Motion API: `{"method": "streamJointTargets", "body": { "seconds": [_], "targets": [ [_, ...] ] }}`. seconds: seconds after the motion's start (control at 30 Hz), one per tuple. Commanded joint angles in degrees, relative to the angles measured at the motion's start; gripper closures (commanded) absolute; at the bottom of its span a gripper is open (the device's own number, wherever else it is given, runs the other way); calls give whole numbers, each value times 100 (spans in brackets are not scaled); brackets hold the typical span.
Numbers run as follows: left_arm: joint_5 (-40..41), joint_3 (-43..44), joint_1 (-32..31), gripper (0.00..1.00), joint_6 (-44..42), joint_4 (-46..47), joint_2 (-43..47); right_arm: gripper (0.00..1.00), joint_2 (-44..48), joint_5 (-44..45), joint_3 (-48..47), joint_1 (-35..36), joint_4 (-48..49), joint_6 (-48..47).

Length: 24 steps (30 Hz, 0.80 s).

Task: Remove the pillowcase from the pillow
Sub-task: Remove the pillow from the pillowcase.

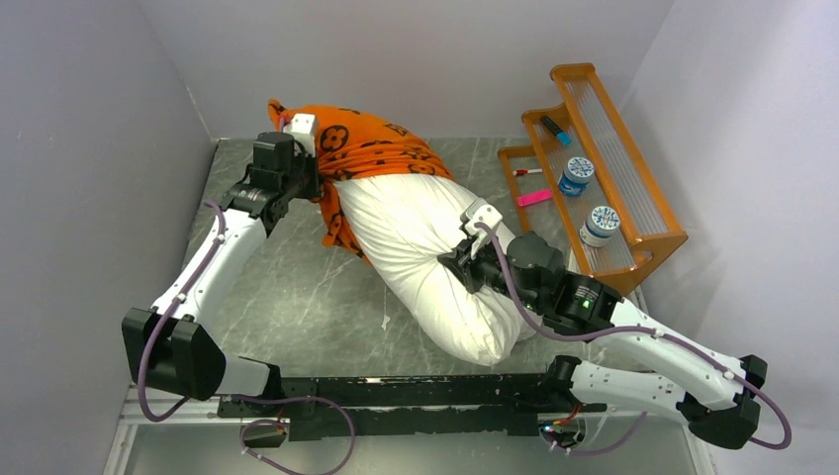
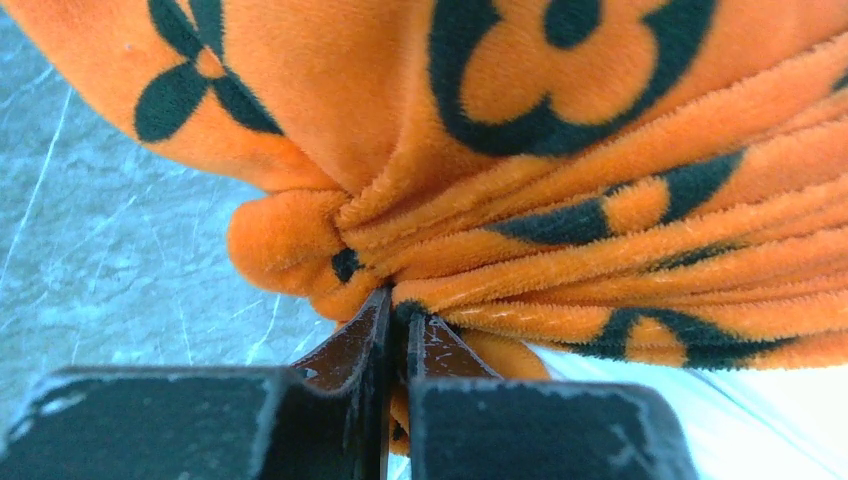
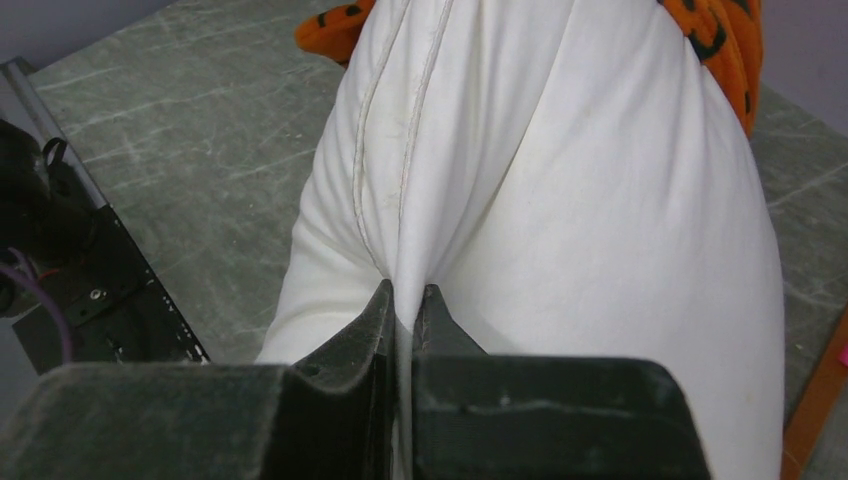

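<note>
Partly bared, one plump white pillow (image 1: 425, 247) is pictured lying diagonally across a grey marbled table (image 1: 297, 297). Its far end is capped by one bright orange pillowcase (image 1: 371, 148), printed with dark flower and circle motifs. Two grippers are engaged. The left gripper (image 2: 398, 315) is clamped tight on a gathered, velvety fold at the pillowcase's left edge. The right gripper (image 3: 405, 300) is pinched together on a smooth fold of the pillow's cloth beside a stitched seam. At the right, one orange wooden rack (image 1: 643, 233) is shown carrying two round blue-and-white jars (image 1: 576, 176).
</note>
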<state>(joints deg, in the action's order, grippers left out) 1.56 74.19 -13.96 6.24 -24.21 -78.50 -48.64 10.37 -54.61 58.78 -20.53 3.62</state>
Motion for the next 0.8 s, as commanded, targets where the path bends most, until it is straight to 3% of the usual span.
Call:
{"method": "streamJointTargets", "body": {
  "seconds": [0.0,0.17,0.37,0.6,0.77],
  "targets": [
    [2049,-631,930,95,56,1705,18,100,341,-928,-30,64,-469,-28],
    [1896,-1648,1190,94,299,2462,-62,100,-53,-1882,50,71,-352,-126],
    [1358,-2031,1211,87,112,2951,-56,98,-766,-2617,-44,68,-323,-97],
    [1070,-2260,1208,82,-87,3221,-115,54,-1648,-2752,-1010,71,-608,-129],
    [1044,-2311,1206,80,-134,3281,-75,38,-2321,-2626,-1921,-12,-840,-116]
  ]
}}
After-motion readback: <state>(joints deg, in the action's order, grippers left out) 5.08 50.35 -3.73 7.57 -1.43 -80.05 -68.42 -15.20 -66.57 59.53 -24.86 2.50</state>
